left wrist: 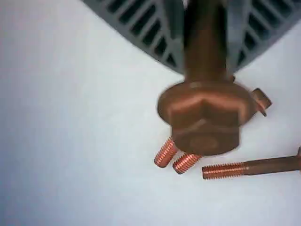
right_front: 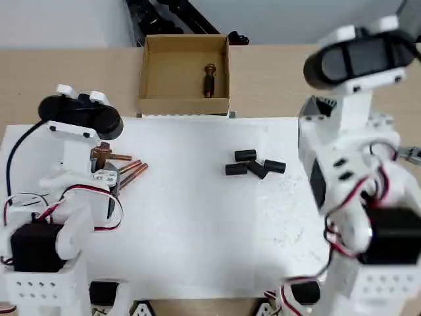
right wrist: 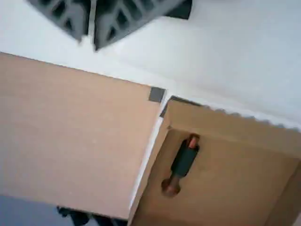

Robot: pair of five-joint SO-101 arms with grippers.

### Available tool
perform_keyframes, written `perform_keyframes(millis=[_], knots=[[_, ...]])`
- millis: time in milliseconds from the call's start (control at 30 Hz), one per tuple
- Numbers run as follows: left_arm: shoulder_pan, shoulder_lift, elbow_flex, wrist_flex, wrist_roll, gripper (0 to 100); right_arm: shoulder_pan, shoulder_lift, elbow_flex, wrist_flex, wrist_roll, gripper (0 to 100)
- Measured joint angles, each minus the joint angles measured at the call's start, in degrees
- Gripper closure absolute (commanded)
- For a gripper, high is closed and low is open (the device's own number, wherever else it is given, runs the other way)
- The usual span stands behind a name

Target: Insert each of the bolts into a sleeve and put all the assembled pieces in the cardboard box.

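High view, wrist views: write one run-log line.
left claw: shut on bolt | right claw: shut | cardboard box: one assembled piece | table: sleeves, bolts

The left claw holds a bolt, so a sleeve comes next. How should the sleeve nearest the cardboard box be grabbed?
I'd take that sleeve across its round middle, from straight above: it lies on its side, clear toward the cardboard box, with other sleeves close on the opposite side.
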State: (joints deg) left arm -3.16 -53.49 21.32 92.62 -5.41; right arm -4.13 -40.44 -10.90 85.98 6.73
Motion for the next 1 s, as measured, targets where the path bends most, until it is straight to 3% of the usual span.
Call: perform_keyframes(millis=[667, 900, 1000], knots=[[0.00, 0.00, 0.00, 0.00, 0.00, 99, 0.00, -9.58, -0.09, 8.70, -0.70, 99.8], [0.00, 0.00, 0.00, 0.00, 0.00, 99, -0.18, -8.79, 0.70, 9.23, -12.48, 99.8], [0.00, 0.00, 0.00, 0.00, 0.00, 99, -3.52, -8.62, 4.48, 7.82, -16.35, 99.8]])
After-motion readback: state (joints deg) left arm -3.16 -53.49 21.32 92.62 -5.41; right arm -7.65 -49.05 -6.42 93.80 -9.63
